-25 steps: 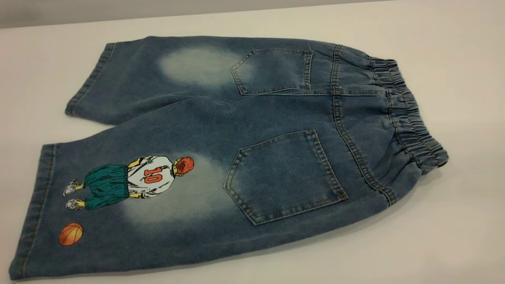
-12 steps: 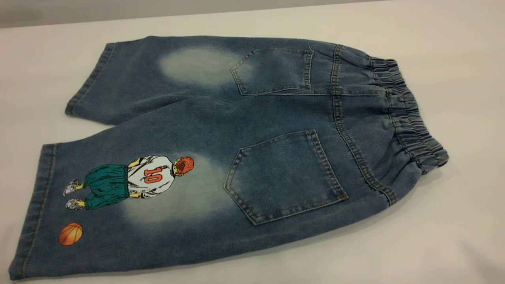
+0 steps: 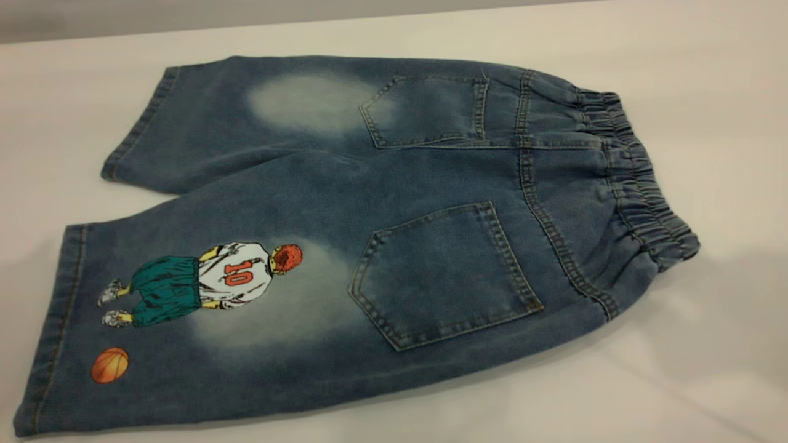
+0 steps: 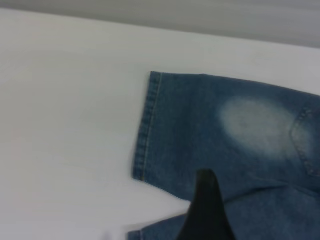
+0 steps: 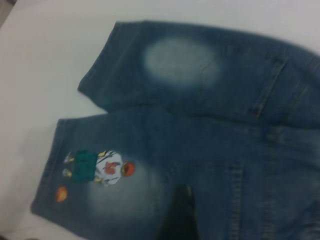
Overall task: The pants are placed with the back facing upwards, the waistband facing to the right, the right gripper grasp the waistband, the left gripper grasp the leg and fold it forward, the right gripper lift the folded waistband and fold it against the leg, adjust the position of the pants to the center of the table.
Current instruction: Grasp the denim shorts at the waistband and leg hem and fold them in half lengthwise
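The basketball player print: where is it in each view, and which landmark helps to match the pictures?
Exterior view: basketball player print on the near leg, lower left.
Left wrist view: not in it.
Right wrist view: small, at the picture's left.
Shared landmark: the pale washed patch on the plain leg.

Your worktop (image 3: 708,74) is plain white. The pants (image 3: 431,184) lie flat on it, waistband (image 3: 640,178) to your right.

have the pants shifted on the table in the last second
No. In the exterior view the pants lie where they did: the waistband and the printed leg keep the same spots against the table and its far edge.
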`<state>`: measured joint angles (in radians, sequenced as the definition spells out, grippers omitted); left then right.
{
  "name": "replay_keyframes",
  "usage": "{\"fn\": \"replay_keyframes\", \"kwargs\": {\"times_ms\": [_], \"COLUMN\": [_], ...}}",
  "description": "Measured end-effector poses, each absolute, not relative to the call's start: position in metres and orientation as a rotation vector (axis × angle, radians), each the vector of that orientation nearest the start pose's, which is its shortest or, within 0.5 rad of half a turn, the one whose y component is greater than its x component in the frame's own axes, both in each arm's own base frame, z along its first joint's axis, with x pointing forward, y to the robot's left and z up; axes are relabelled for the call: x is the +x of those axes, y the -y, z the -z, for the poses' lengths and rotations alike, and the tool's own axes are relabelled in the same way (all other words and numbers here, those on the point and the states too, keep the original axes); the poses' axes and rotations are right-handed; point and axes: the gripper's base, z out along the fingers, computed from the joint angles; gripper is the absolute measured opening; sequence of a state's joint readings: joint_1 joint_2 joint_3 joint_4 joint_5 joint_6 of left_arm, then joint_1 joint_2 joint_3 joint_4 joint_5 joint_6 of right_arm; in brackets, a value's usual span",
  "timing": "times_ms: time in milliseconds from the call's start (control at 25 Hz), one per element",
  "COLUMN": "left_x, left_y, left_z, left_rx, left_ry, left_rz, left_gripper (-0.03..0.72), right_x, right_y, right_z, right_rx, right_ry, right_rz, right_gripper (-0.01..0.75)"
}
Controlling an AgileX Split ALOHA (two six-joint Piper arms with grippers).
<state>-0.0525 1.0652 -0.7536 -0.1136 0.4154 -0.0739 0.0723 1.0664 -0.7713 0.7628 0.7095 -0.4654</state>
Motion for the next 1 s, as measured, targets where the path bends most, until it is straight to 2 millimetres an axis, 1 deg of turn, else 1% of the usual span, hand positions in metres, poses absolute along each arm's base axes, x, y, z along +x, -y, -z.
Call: {"fn": "replay_keyframes", "kwargs": {"times_ms": [120, 200, 320, 400, 440, 560, 640, 840, 1000], "left_x": [0.236, 0.244, 0.249, 0.249, 0.249, 0.248, 0.248, 0.248, 0.248], "left_y": [0.016, 0.016, 0.016, 0.016, 0.016, 0.016, 0.016, 0.016, 0.016], "left_z": [-0.285, -0.278, -0.271, -0.271, -0.271, -0.271, -0.271, -0.271, -0.271], "left_rx": [-0.122, -0.126, -0.125, -0.123, -0.122, -0.108, -0.105, -0.105, -0.105], "left_ry": [-2.237, -2.247, -2.272, -2.272, -2.270, -2.271, -2.272, -2.276, -2.276], "left_rz": [0.171, 0.168, 0.161, 0.159, 0.159, 0.152, 0.150, 0.150, 0.150], "left_gripper": [0.494, 0.494, 0.494, 0.494, 0.494, 0.494, 0.494, 0.494, 0.494], "right_x": [0.219, 0.228, 0.240, 0.249, 0.254, 0.271, 0.277, 0.282, 0.285], "right_y": [-0.061, -0.065, -0.070, -0.071, -0.070, -0.060, -0.050, -0.016, 0.007], "right_z": [-0.288, -0.277, -0.261, -0.253, -0.251, -0.250, -0.245, -0.215, -0.190], "right_rx": [-0.139, -0.152, -0.171, -0.168, -0.163, -0.127, -0.109, -0.008, 0.109], "right_ry": [-2.360, -2.386, -2.416, -2.417, -2.410, -2.368, -2.361, -2.381, -2.378], "right_rz": [-0.735, -0.787, -0.864, -0.912, -0.934, -1.023, -1.092, -1.214, -1.226], "right_gripper": [0.590, 0.590, 0.590, 0.590, 0.590, 0.590, 0.590, 0.590, 0.590]}}
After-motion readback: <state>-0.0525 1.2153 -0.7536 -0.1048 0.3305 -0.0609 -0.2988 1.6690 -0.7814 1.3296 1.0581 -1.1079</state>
